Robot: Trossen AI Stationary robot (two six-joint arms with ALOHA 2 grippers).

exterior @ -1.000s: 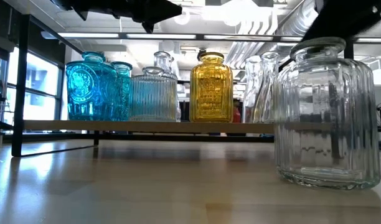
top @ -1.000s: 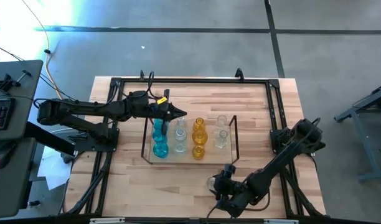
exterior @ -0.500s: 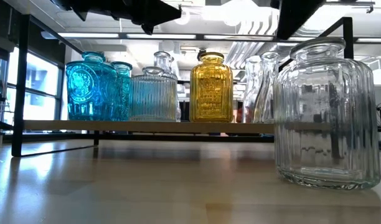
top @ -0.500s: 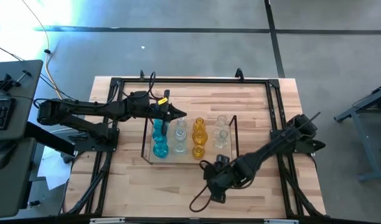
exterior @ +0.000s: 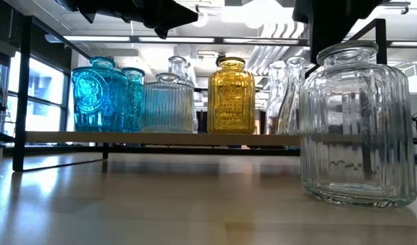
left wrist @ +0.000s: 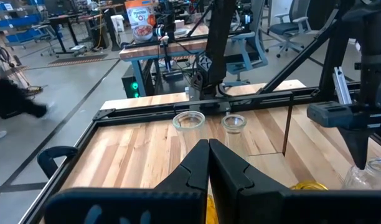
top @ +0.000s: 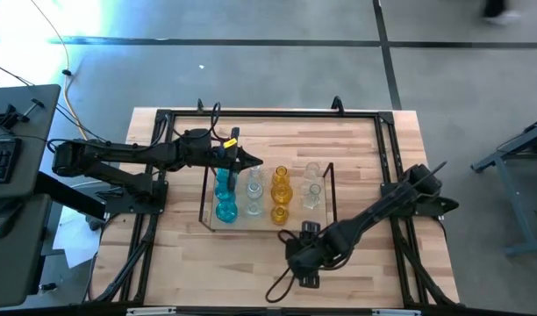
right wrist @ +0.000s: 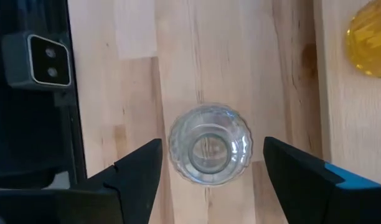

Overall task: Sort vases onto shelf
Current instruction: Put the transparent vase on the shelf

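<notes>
A clear ribbed vase [right wrist: 209,144] stands upright on its base on the bare table [exterior: 355,122], near the table's near edge, in front of the shelf [exterior: 161,139]. My right gripper [right wrist: 212,149] hangs above it, open, pointing down, one finger on either side of the vase and apart from it. In the high view the right gripper [top: 300,254] hides the vase. On the shelf [top: 330,189] stand blue vases [top: 225,211], clear vases [top: 254,189] and yellow vases [top: 280,193]. My left gripper [top: 251,162] hovers shut over the shelf's far left part.
The black frame [top: 268,114] edges the table. A small camera box [right wrist: 38,59] sits at the near edge beside the clear vase. Bare wood [top: 207,263] lies in front of the shelf, toward the near left. The shelf's upright end piece [top: 332,175] stands to the right.
My right gripper has moved toward the table's left from the near right part and now stands over the clear vase, having kept about the same height. The vase has stayed where it was. My left arm has kept still.
</notes>
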